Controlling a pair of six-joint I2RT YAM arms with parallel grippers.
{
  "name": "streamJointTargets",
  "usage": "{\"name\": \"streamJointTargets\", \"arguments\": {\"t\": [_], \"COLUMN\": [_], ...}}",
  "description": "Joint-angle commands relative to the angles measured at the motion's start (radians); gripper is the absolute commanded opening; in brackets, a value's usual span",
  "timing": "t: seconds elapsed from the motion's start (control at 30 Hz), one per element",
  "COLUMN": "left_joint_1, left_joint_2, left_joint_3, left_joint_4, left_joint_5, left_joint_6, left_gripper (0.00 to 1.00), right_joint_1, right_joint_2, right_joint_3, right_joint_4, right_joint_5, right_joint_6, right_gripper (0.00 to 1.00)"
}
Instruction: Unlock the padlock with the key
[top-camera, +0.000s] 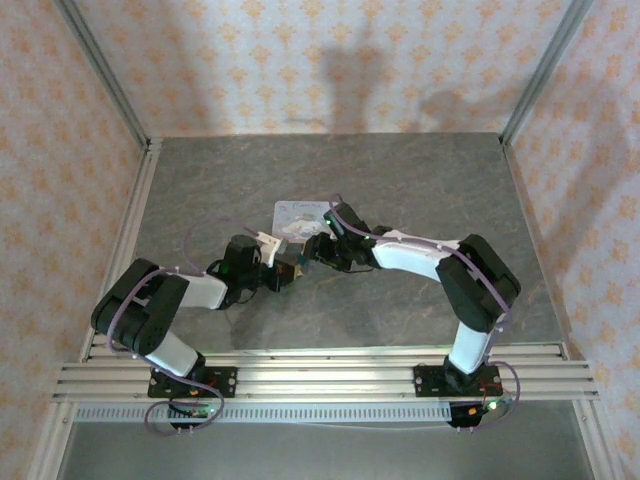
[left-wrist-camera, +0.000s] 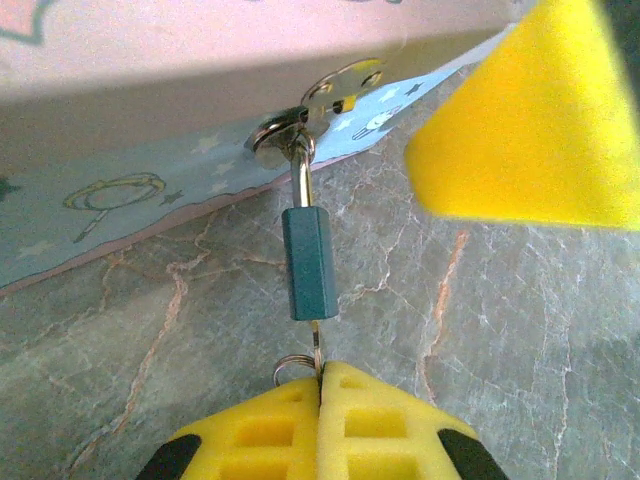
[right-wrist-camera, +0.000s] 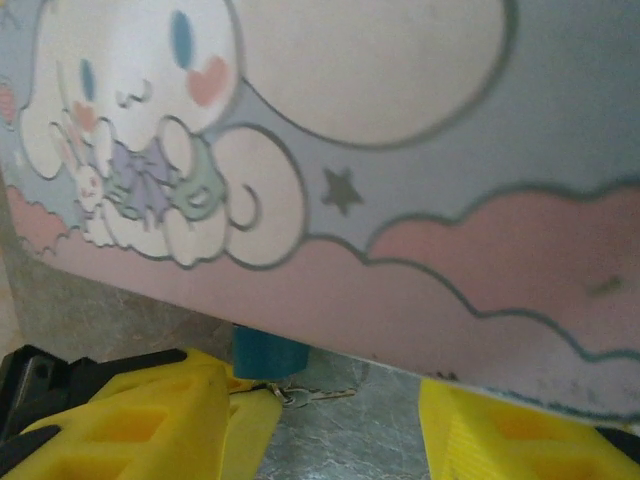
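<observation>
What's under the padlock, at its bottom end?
The key sticks out below the padlock, pinched by the shut left gripper. Its tip is hidden inside the padlock, its head by the gripper; a small ring shows beside it.

arms (top-camera: 415, 255) white links, black joints | cables (top-camera: 190, 243) lilac | fingers (left-wrist-camera: 260, 430) yellow, gridded | bases (top-camera: 190, 385) black

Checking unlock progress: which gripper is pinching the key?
The left gripper: it is shut on the key just below the padlock, while the right gripper stands open.
</observation>
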Motion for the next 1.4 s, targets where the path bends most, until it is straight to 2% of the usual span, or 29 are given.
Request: {"name": "streamJointTargets", "arguments": {"t": [0.0,0.17,0.47,1.37], "left_joint_1": [-0.009,-0.009,-0.009,-0.009], "left_joint_2": [-0.026,-0.015,-0.012,-0.001], "left_joint_3": [-0.006,0.002,0.007,0.016], "left_joint_4": [-0.042,-0.056,-0.054,-0.035], "left_joint_5": [-0.020,-0.015,-0.004,0.025], "left_joint_6": [0.019,0.016,0.005,-0.006], "left_gripper": [0.00,0.00,0.00,0.00], "right_joint_1": [0.019,0.035,0.044,0.082], "right_joint_2": [-0.031,-0.031,0.014,0.093], "right_joint_3": [-0.059,-0.128,-0.157,-0.131], "right_joint_4": [0.180,0.320,0.440,0.422], "right_joint_5": [0.046,0.066,0.050,0.078], "right_joint_6": [0.086,0.150,0.184,0.198], "right_gripper": [0.54,0.56,0.56,0.56]}}
